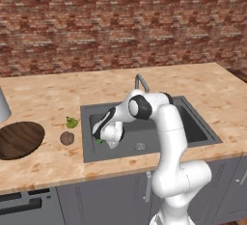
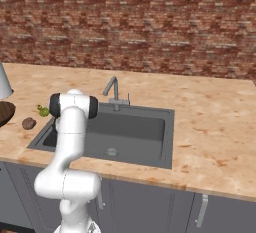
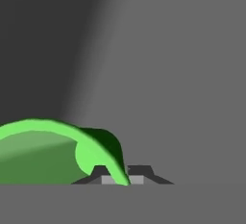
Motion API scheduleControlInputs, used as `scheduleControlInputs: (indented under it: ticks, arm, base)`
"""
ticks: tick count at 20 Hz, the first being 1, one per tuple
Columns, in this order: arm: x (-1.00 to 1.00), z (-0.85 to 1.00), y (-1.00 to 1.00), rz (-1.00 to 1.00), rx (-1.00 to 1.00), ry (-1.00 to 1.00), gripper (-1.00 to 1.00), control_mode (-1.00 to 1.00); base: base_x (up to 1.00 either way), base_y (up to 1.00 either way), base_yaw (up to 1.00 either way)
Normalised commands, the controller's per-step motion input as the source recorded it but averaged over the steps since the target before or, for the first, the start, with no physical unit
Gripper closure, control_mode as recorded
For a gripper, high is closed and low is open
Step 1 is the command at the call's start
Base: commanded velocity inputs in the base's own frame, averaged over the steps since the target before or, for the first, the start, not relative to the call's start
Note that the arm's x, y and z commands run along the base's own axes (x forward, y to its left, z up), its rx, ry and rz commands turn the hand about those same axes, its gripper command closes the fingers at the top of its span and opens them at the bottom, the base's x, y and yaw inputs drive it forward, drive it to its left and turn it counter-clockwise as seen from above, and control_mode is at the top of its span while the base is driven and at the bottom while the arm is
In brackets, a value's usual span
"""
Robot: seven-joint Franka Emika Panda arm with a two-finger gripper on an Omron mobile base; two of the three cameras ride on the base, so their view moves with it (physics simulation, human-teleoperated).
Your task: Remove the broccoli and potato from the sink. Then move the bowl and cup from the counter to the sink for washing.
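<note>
Closest to the hand camera: bright green cup [image 3: 53, 153], rim pinched between the dark fingertips [image 3: 98, 174] of the gripper [image 3: 120, 175], jaws shut on the thin wall. Behind it, plain dark grey basin of the sink [image 3: 182, 74].

From the left base view: gripper [image 1: 109, 141] lowered into the left end of the sink [image 1: 193, 122], a sliver of green cup [image 1: 100, 141] showing just beneath the hand. Round drain [image 1: 140, 146] on the basin floor to the right of the hand, apart from it. Grey metal faucet [image 1: 140, 81] rising at the back rim, behind the bent white arm.

On the worktop [image 1: 48, 98] left of the sink: broccoli [image 1: 71, 121] just beside the basin's left rim, potato [image 1: 67, 138] just in front of it, both out of the basin. Further left, dark wooden bowl [image 1: 18, 139], wide and shallow, resting on the worktop near its front edge, well apart from the sink. Pale grey-white vessel [image 1: 3, 105] behind the bowl, cut off by the frame's left edge.

From the right base view: arm's upper link masking the sink's left corner; broccoli [image 2: 43, 110] and potato [image 2: 28, 123] visible left of it, faucet [image 2: 114, 93] and drain [image 2: 111, 151] unobstructed. Brick wall [image 2: 150, 22] behind the worktop.
</note>
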Motion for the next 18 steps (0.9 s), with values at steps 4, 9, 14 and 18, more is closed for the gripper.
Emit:
scheduleControlInputs:
  ticks: [4,9,14,18]
  arm:
    - [0.15,0.00,0.01,0.04,-0.09,0.09,1.00,-1.00]
    - [0.15,-0.04,0.01,0.03,-0.06,0.11,1.00,-1.00]
    - [0.22,-0.02,0.07,0.00,-0.06,0.13,1.00,-1.00]
    - [0.22,-0.03,0.09,0.00,-0.06,0.11,1.00,-1.00]
  base:
    - [0.00,0.00,0.00]
    - [0.00,0.00,0.00]
    - [0.00,0.00,0.00]
    - [0.00,0.00,0.00]
